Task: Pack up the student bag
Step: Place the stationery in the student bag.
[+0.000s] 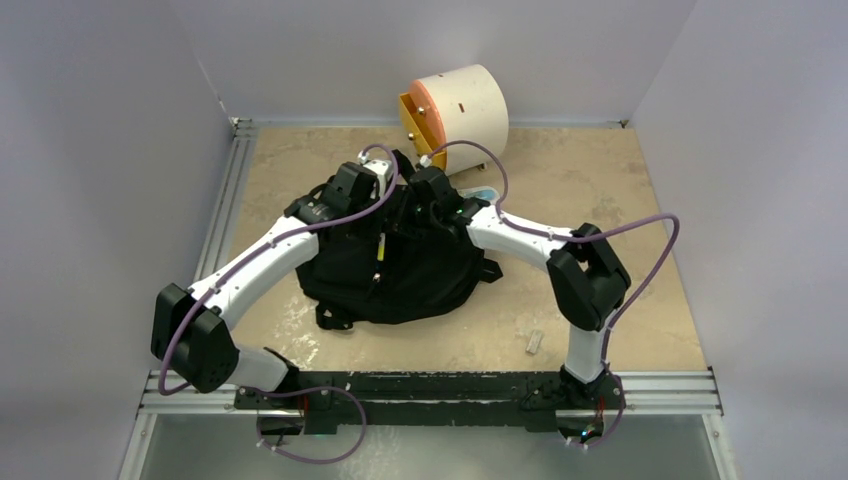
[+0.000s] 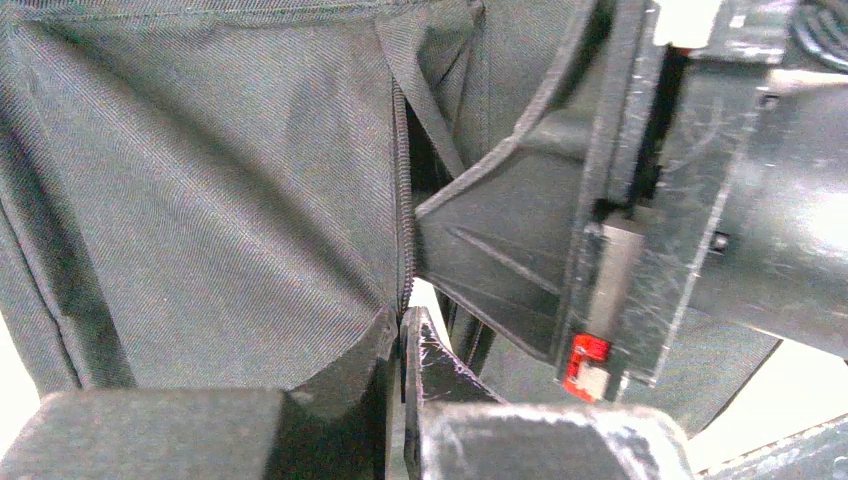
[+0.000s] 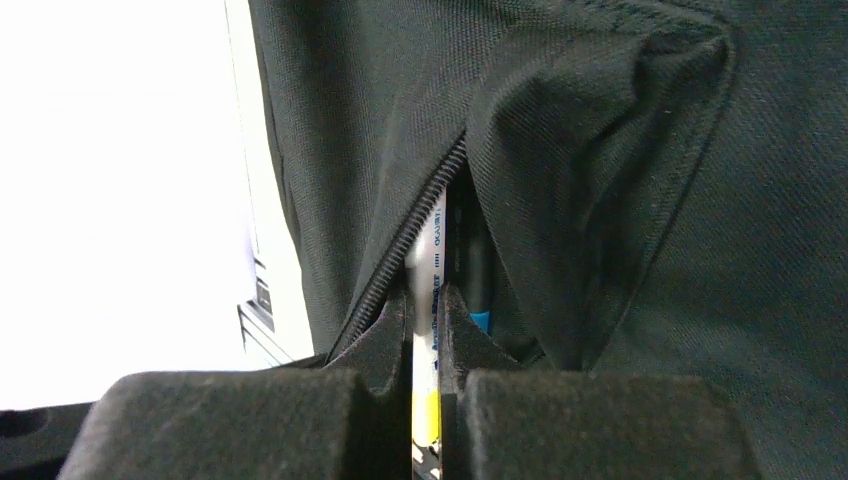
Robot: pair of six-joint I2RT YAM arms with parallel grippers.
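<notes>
Bag: the student bag (image 1: pixel 425 280) lay slumped mid-table, right under both wrists.
Left gripper: the left gripper (image 2: pixel 403 325) was clenched tight, and the zipper (image 2: pixel 403 200) ran straight down into its pinch, so it looked to be gripping the bag's zipper edge.
Right gripper: the right gripper (image 3: pixel 428 305) was clamped on a white pen (image 3: pixel 433 240) with a yellow end, the pen's far end poking into the bag's zip opening.
Neighbour: in the left wrist view the right arm's black hardware (image 2: pixel 650 200) sat just beside the same opening.
Hidden: the pen's tip was lost behind the fabric. A blue bit (image 3: pixel 481 321) showed inside the opening, too little of it to name. From above, both sets of fingertips were buried among the black wrists and bag.
Behind: the cream drawer box (image 1: pixel 465 100) stood near the bag's top, at the back wall.
Room: bare table (image 1: pixel 640 210) stretched right of the bag, where 1 small pale scrap (image 1: pixel 534 342) lay. The left rail (image 1: pixel 225 200) ran near the bag's left side.
</notes>
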